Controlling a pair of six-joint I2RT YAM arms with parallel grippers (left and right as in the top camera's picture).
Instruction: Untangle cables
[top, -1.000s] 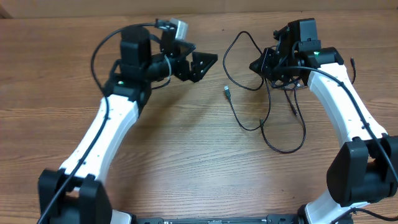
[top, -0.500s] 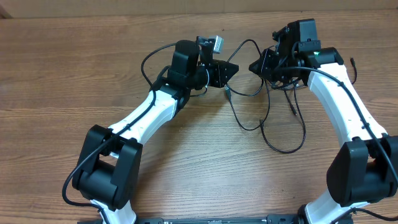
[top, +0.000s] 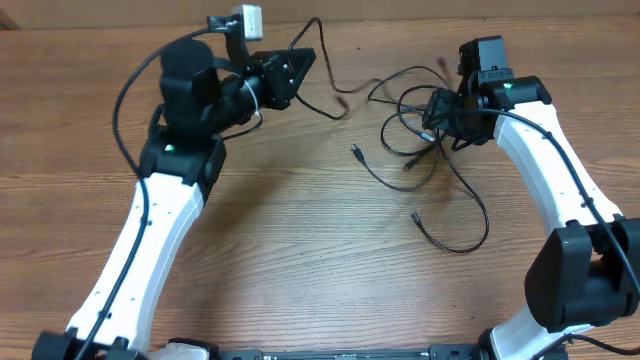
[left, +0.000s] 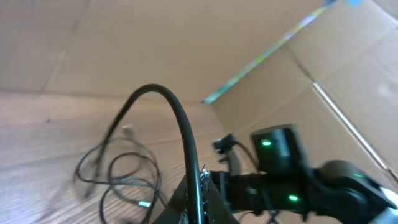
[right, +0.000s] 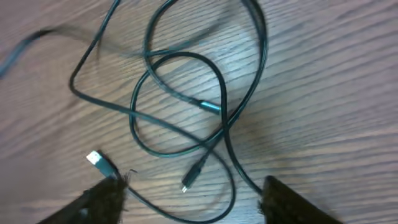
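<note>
Black thin flexible cords with small plug ends (right: 263, 50) lie tangled on the brown wooden table (top: 300, 260), just below and ahead of the right gripper (right: 193, 202); its jaws, pinched a second ago, now stand wide and empty; the left gripper (top: 303, 60), wide before, has clamped one cord (left: 185, 130) and drawn it away from the rest, so a strand is probably coming free; no writing is legible.

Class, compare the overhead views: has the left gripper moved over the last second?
Yes. The left gripper has drawn back toward the far edge of the table, pulling a cable with it.
</note>
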